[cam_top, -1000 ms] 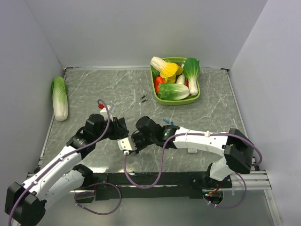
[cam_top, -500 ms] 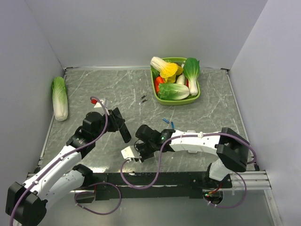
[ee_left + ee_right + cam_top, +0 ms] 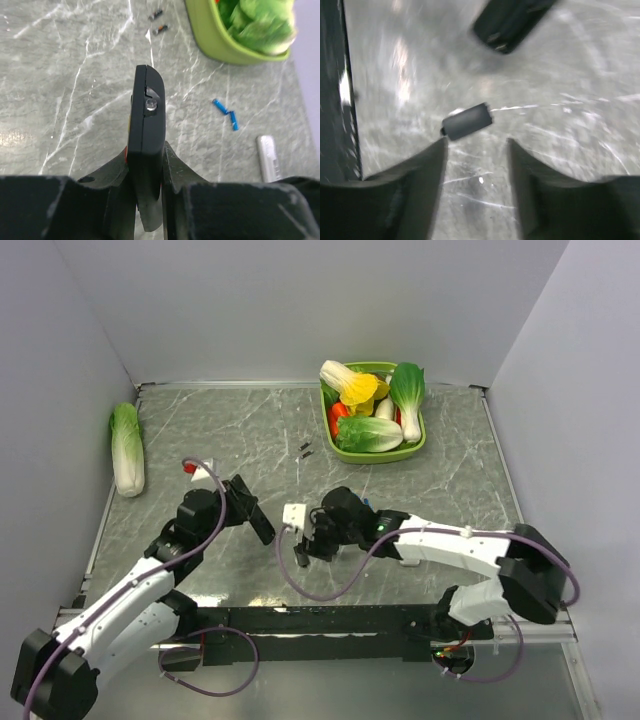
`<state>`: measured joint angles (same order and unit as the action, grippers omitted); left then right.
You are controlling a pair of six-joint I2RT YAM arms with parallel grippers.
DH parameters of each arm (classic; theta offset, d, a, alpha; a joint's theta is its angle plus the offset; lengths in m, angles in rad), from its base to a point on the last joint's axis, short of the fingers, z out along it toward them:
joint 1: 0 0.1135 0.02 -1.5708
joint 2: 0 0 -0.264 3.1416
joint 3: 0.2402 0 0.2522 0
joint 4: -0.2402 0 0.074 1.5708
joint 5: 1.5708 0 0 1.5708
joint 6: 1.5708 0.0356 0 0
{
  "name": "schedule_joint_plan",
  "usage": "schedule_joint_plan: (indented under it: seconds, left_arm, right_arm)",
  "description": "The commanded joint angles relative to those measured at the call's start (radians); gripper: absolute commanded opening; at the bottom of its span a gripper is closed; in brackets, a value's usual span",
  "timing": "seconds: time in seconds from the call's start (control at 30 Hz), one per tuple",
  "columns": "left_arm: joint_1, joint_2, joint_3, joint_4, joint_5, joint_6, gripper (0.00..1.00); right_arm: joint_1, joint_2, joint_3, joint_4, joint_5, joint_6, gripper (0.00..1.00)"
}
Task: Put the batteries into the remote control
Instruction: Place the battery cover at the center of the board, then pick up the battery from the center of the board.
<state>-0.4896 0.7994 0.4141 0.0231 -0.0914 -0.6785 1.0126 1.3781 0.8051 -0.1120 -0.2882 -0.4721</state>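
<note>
My left gripper [image 3: 146, 152] is shut on the black remote control [image 3: 146, 115], held edge-on above the table. In the top view the remote [image 3: 262, 527] sticks out from the left gripper [image 3: 240, 502] toward the right arm. Two blue batteries [image 3: 218, 105] [image 3: 234, 120] lie on the table to the remote's right. My right gripper [image 3: 476, 145] is open and empty. A small dark flat piece [image 3: 467, 121] lies on the table just past its left fingertip. The remote's end [image 3: 512, 20] shows blurred beyond. In the top view the right gripper [image 3: 303, 552] sits beside the remote.
A green basket [image 3: 380, 455] of toy vegetables stands at the back right. A cabbage [image 3: 127, 448] lies by the left wall. Two tiny dark bits [image 3: 157, 15] lie near the basket. A white remote [image 3: 267, 157] lies right of the batteries.
The right gripper pulled away from the remote toward the near edge, swung back right and opened. The small dark piece now lies loose on the table. The left gripper shifted slightly with the remote.
</note>
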Motion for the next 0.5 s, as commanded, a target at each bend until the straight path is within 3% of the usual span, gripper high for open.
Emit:
schedule_joint_plan:
  seconds: [0.0, 0.17, 0.43, 0.47]
  left_arm:
    - [0.005, -0.121, -0.052, 0.075, -0.054, -0.075, 0.01]
    - [0.005, -0.256, -0.139, 0.100, -0.021, -0.115, 0.01]
    - [0.005, -0.380, -0.238, 0.144, 0.070, -0.174, 0.01]
    - [0.005, -0.405, -0.260, 0.153, 0.082, -0.181, 0.01]
  right_arm:
    - [-0.040, -0.128, -0.021, 0.081, 0.116, 0.311, 0.80]
    - [-0.158, -0.231, -0.063, 0.072, 0.103, 0.533, 1.00]
    - [-0.327, -0.248, -0.070, -0.004, 0.181, 0.662, 1.00]
    - [-0.344, -0.234, -0.048, -0.040, 0.198, 0.673, 0.92]
